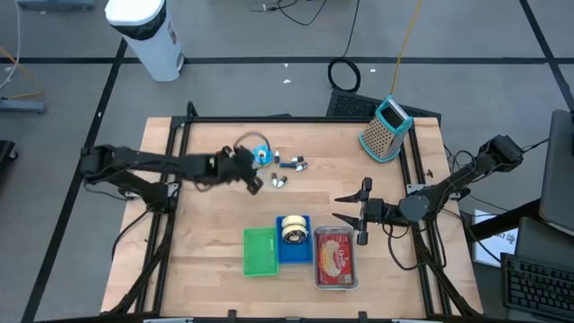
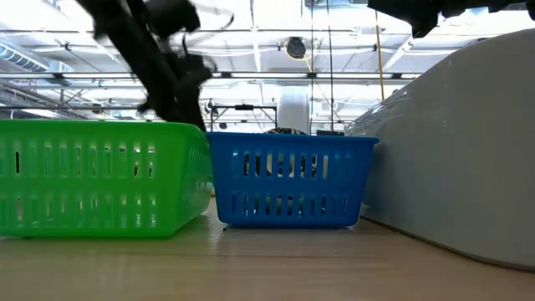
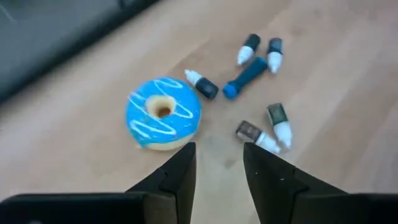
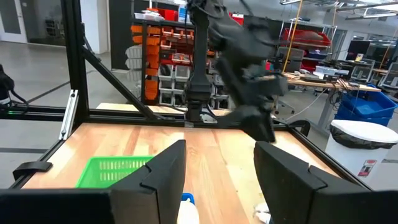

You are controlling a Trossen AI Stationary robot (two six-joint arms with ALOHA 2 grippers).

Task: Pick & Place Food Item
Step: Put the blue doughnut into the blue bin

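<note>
1. High view: we found the left gripper [image 1: 254, 182] reaching over the middle of the wooden table [image 1: 206, 260], just beside a blue-iced donut [image 1: 260, 154] and a scatter of small capped tubes [image 1: 289, 165].
2. The left wrist view showed the donut [image 3: 163, 113] lying flat on the wood, blue icing with white stripes, just ahead of the left gripper's fingers [image 3: 179, 171]. The fingers stood apart with bare table between them; they touched nothing and held nothing.
3. The small tubes [image 3: 258, 56] lay loose beside the donut, none touching the gripper.
4. We noted the right gripper [image 1: 350, 215] at the table's right side, jaws parted and empty, near a red-lidded tray [image 1: 335, 257].
5. A green basket [image 1: 260, 250] and a blue basket [image 1: 293, 249] stood side by side, touching, at the near edge. The blue basket held two ring-shaped items, one pale and one dark; we could not identify them further.
6. A box grater [image 1: 386, 128] stood at the far right corner of the table.
7. The low view showed the green basket [image 2: 100, 180] and blue basket [image 2: 288, 180] side by side; the donut was hidden there.
</note>
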